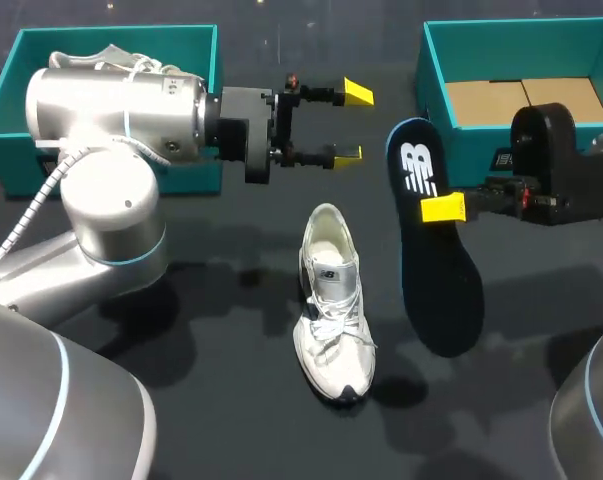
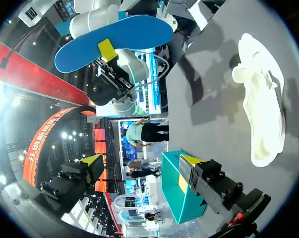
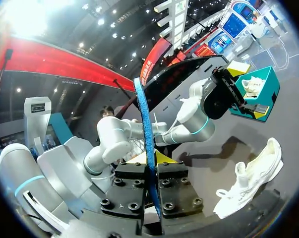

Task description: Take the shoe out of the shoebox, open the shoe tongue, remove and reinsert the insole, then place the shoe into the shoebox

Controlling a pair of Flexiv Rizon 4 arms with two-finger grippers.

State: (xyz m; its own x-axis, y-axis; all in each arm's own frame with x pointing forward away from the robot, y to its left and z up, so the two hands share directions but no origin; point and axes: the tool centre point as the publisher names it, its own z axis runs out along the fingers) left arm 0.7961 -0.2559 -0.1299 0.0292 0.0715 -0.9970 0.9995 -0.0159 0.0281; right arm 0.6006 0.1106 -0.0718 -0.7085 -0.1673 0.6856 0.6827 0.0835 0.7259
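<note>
While the right gripper (image 1: 436, 208) is clamping the dark blue insole (image 1: 441, 290) between its yellow tips, it is holding it in the air over the right half of the bench (image 1: 251, 420). The end of the insole with the white mark is pointing towards the far edge. Seen from the right wrist, the insole (image 3: 144, 124) is running edge-on between the two fingers, both pressing on it. The white shoe (image 1: 333, 300) is lying on its sole near the middle of the bench, toe towards the near edge and opening gaping. It is just beside the hanging insole but apart from it. The left gripper (image 1: 353, 122) is hovering just past the right wall of the teal shoebox (image 1: 121, 35) in the far left corner, its jaws spread wide around nothing. A second white shoe (image 1: 121, 60) is sitting in that box. Another teal shoebox (image 1: 521, 28) is standing at the far right corner, with brown card covering its floor.
</note>
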